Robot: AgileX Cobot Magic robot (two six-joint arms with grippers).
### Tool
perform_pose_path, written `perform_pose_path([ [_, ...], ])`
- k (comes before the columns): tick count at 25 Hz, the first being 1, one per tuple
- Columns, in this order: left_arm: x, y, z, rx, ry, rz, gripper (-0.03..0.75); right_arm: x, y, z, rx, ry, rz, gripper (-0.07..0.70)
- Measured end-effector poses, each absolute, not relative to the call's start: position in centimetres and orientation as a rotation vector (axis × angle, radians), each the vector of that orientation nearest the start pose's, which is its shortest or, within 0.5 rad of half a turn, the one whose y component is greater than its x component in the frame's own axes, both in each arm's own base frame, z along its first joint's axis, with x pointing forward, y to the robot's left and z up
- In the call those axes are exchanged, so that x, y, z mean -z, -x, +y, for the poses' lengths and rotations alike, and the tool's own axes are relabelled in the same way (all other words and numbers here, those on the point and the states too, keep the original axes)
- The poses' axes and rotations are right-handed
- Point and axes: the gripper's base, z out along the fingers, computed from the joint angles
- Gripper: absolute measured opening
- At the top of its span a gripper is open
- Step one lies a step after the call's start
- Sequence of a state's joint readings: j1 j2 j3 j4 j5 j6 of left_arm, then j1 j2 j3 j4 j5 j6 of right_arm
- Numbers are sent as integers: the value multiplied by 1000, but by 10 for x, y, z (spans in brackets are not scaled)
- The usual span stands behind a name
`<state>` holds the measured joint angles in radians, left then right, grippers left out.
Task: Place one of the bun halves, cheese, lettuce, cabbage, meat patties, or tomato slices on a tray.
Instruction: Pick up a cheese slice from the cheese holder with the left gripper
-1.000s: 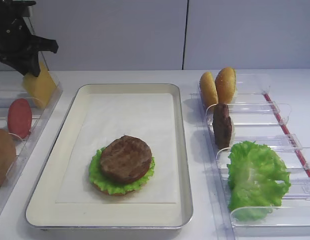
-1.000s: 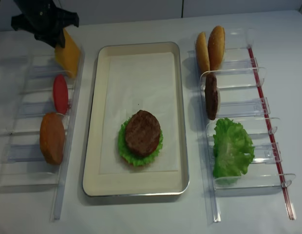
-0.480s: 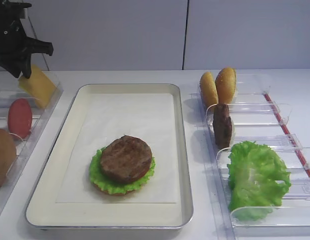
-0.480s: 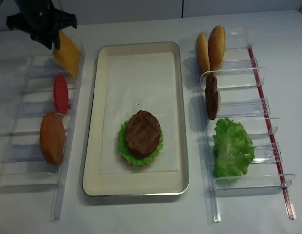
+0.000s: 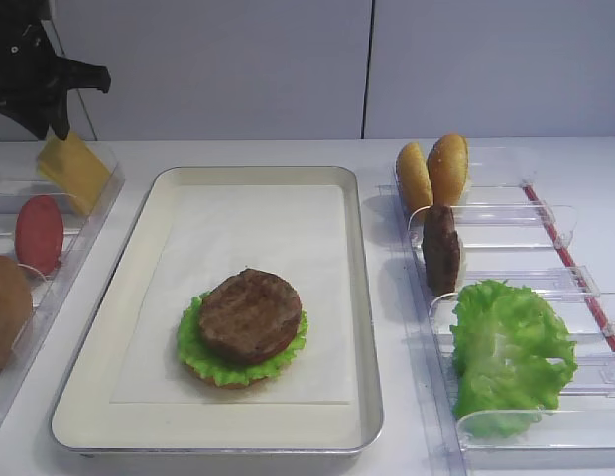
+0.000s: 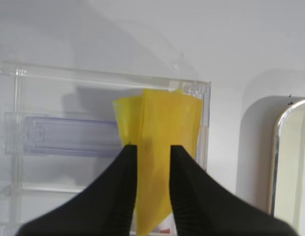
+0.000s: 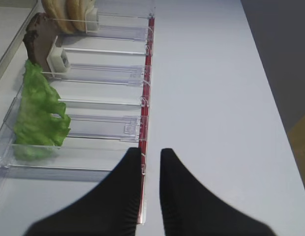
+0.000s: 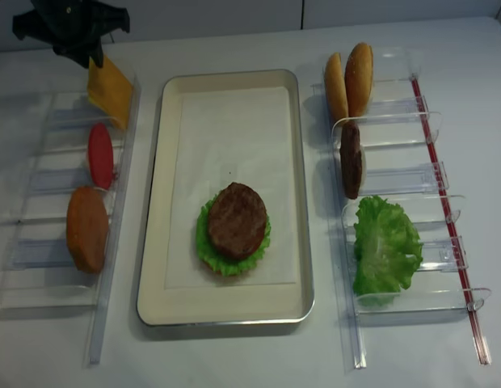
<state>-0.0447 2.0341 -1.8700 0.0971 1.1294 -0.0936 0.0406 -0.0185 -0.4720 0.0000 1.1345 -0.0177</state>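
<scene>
The yellow cheese (image 5: pixel 77 171) (image 8: pixel 110 90) leans in the back cell of the left clear bin. My left gripper (image 5: pixel 52 124) (image 8: pixel 82 58) hangs just above its top corner. In the left wrist view the cheese (image 6: pixel 162 123) shows face-on through the gap of the left gripper (image 6: pixel 153 147), which is open and not pinching it. The cream tray (image 5: pixel 362 297) (image 8: pixel 303 202) holds a stack with a meat patty (image 5: pixel 248 315) on lettuce. My right gripper (image 7: pixel 150 151) is open and empty beside the right bin.
The right bin (image 5: pixel 546 213) holds two bun halves (image 5: pixel 433 171), a patty on edge (image 5: pixel 441 248) and lettuce (image 5: pixel 511 352). In the left bin stand a tomato slice (image 5: pixel 38 233) and a bun half (image 5: pixel 5 307). A red strip (image 7: pixel 146 88) edges the right bin.
My left gripper has risen and drifted slightly left, uncovering the cheese's top corner. The cheese stays leaning in its bin. The right gripper has not moved.
</scene>
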Motion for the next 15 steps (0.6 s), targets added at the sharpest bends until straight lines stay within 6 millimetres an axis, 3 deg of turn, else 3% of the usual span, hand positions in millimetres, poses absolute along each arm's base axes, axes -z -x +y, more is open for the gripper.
perform_pose_path([
  [15,-267,-449,-12,-99,65,2776,156,-264,8,0,-14,62,2125,135],
])
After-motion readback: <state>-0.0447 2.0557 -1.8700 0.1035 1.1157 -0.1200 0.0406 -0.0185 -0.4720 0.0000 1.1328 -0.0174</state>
